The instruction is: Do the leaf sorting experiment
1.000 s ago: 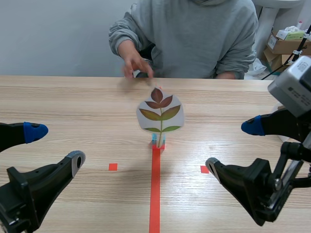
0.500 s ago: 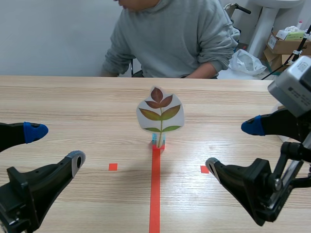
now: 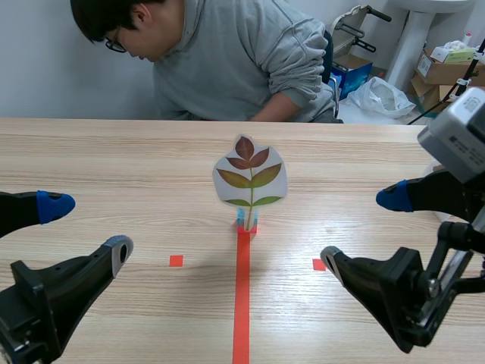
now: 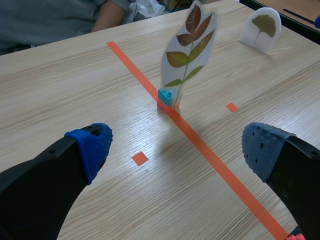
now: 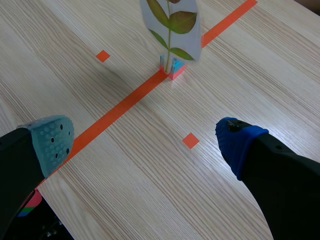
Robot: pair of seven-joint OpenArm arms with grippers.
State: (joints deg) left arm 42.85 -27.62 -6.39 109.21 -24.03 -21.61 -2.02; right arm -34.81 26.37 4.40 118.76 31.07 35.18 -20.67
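Leaf card (image 3: 250, 176), upright in a small blue and red block (image 3: 246, 222), partway along the long orange-red tape line, in the middle of the table (image 3: 114, 159). On the card, a sprig: dark red leaflets at the top, olive and green pairs lower down, a thin stem running into the block. Untouched by either gripper, well ahead of both.

Small tape squares on either side of the line, nearer the robot than the block.

Left gripper (image 3: 87, 230) low at the near left, fingers spread wide with nothing held; a blue dotted pad on one tip, grey on the other. In the left wrist view, the same gripper (image 4: 177, 150) facing the leaf card (image 4: 189, 50) and block (image 4: 167, 97), tape line running between the parted tips.

Right gripper (image 3: 361, 230) low at the near right, likewise spread wide, nothing between the fingers. In the right wrist view, that gripper (image 5: 143, 141) with card (image 5: 172, 22) and block (image 5: 172, 67) ahead, tape line crossing slantwise between the tips.

Second card (image 4: 260, 30), white and rounded, bearing a single fan-shaped yellowish leaf, standing beyond the first toward the right arm's side, well apart from it.

Across the table, a person (image 3: 227, 61) in a grey sweatshirt, leaning sideways and down, one forearm at the far edge. Behind, cardboard boxes (image 3: 447, 68) and a white bag (image 3: 383, 95) on the floor
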